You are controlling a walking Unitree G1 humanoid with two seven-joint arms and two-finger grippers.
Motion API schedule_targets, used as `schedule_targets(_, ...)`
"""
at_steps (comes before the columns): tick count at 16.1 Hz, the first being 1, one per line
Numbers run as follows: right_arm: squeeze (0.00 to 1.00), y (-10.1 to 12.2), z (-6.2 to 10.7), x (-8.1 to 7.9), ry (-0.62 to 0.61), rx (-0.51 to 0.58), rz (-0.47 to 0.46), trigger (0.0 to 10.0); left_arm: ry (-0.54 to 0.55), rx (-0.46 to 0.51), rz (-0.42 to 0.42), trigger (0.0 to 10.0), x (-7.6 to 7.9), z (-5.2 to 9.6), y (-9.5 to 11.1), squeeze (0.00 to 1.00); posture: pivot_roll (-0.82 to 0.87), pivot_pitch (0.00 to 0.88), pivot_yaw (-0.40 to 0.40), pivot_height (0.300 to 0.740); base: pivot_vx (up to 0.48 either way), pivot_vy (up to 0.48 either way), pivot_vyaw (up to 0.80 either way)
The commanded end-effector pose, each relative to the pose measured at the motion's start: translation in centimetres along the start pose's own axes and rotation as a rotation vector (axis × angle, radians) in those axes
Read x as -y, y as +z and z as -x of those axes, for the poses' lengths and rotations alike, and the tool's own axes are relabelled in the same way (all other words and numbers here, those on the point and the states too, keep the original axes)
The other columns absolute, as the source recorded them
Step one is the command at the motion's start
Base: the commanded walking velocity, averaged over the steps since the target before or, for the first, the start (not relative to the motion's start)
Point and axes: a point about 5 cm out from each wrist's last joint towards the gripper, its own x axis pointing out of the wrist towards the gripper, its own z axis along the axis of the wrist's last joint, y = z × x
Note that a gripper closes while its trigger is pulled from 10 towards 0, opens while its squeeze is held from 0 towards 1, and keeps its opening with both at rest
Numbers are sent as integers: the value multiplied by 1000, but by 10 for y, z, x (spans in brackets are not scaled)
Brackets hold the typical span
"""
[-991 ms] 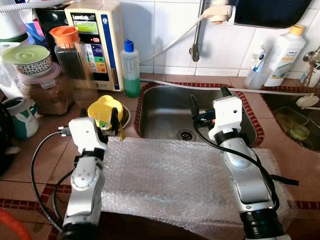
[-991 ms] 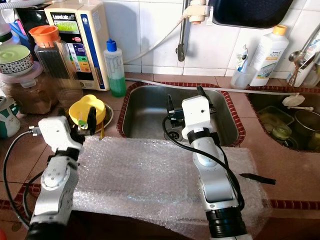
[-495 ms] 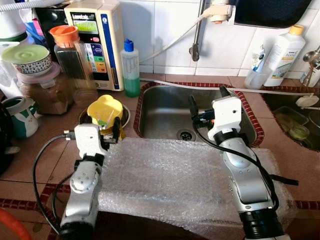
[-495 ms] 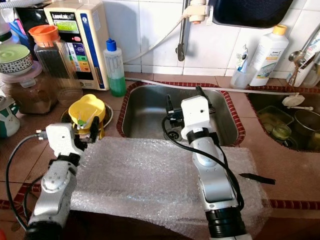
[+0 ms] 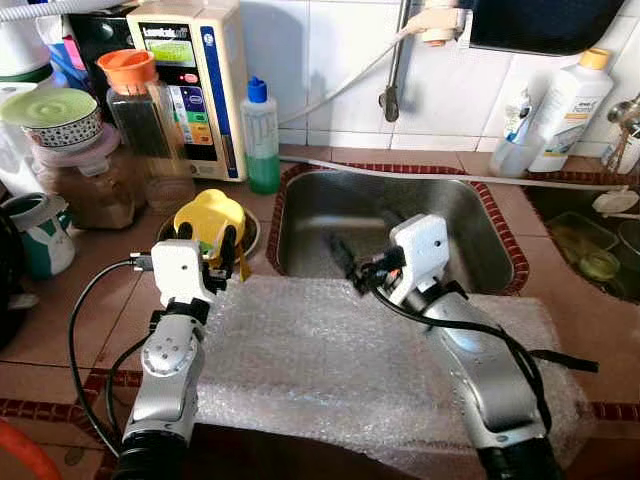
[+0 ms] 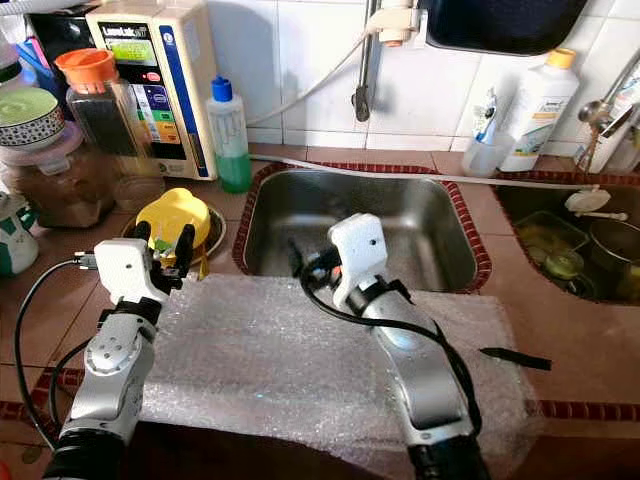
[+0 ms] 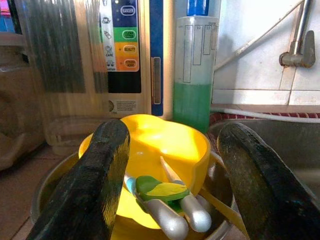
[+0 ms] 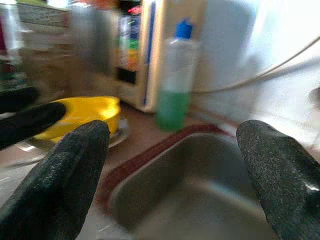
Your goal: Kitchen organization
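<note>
Since the earlier frame, right gripper (image 5: 345,262) has swung from over the sink (image 5: 300,215) toward the yellow bowl (image 5: 208,217). Left gripper (image 5: 205,243) hovers just beside the bowl, spread wide, empty; right likewise gapes, empty. Step: reaching. Next: likely descend and grip the bowl's rim.

A big sheet of bubble wrap (image 6: 300,350) lies across the lower middle of the picture, on the brown counter (image 6: 590,350). Above it, in the middle, is a shiny metal sink (image 6: 350,225). The right gripper (image 6: 300,262) is at the sink's near edge, pointing to the left. The left gripper (image 6: 165,240) is at the left, with its black fingers apart, just in front of a yellow bowl (image 6: 175,215). A bottle with green soap (image 6: 230,140) stands at the upper left. A white bottle (image 6: 535,100) stands at the upper right.
</note>
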Motion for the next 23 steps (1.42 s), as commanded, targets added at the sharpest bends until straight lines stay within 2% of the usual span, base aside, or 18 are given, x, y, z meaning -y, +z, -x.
schedule_targets(1, 0, 4, 3, -4, 91, -11, -41, 10000, -10, 7, -7, 6824, 2, -3, 1, 0, -28, 0, 14, 740, 0, 0, 0)
schedule_targets(3, 0, 2, 7, -5, 169, -46, -48, 10000, -13, 2, -6, 4902, 2, -3, 0, 0, -29, 0, 13, 740, 0, 0, 0)
schedule_targets(4, 0, 2, 8, -4, 188, -51, -46, 10000, -14, 1, -6, 2706, 2, -3, 0, 0, -29, 0, 13, 740, 0, 0, 0)
schedule_targets(6, 0, 1, 10, -3, 207, -70, -50, 10000, -15, 0, -6, 235, 2, -3, 0, 0, -30, 0, 12, 740, 0, 0, 0)
schedule_targets(7, 0, 1, 12, -2, 220, -83, -52, 10000, -16, 0, -5, 0, 2, -3, -1, 0, -30, 0, 12, 740, 0, 0, 0)
schedule_targets(13, 0, 1, 16, -8, 299, -110, -74, 10000, -16, 0, -16, 0, 3, -2, -1, 0, -31, 0, 13, 740, 0, 0, 0)
schedule_targets(20, 0, 1, 18, -13, 314, -115, -88, 10000, -5, 3, -28, 0, 3, -1, -1, 0, -33, 0, 16, 740, 0, 0, 0)
schedule_targets(23, 0, 3, 16, -11, 299, -105, -91, 10000, 30, 23, -53, 0, 1, -3, 5, 0, -33, 0, 16, 740, 0, 0, 0)
